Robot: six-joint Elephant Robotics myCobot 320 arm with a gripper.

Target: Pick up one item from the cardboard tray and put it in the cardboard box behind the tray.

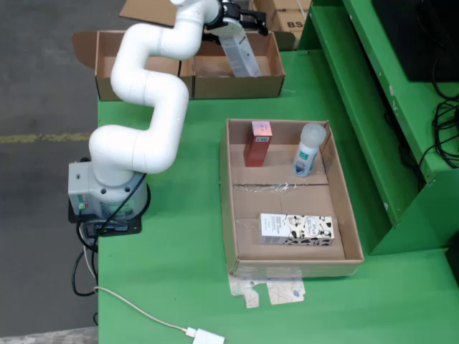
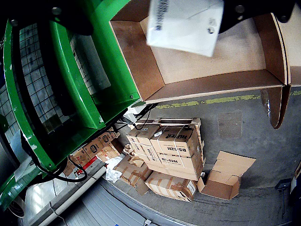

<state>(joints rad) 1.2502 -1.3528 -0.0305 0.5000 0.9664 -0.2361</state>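
Observation:
In the fixed view a cardboard tray [image 1: 355,236] on the green table holds a red carton [image 1: 257,143], a white bottle [image 1: 309,150] and a cow-patterned carton [image 1: 297,229]. Behind it stands an open cardboard box [image 1: 237,87]. My gripper [image 1: 240,20] hangs over that box, shut on a white carton [image 1: 241,51] that tilts down into the opening. The wrist view shows the same white carton [image 2: 183,23] between the dark fingers [image 2: 249,13], above the bare floor of the cardboard box [image 2: 211,63].
A second open box [image 1: 133,68] adjoins the first on its left. The arm's base [image 1: 107,193] sits at the table's left edge. A green raised frame [image 1: 373,93] runs along the right. Cables [image 1: 143,315] cross the front. Stacked cartons [image 2: 164,150] lie on the floor.

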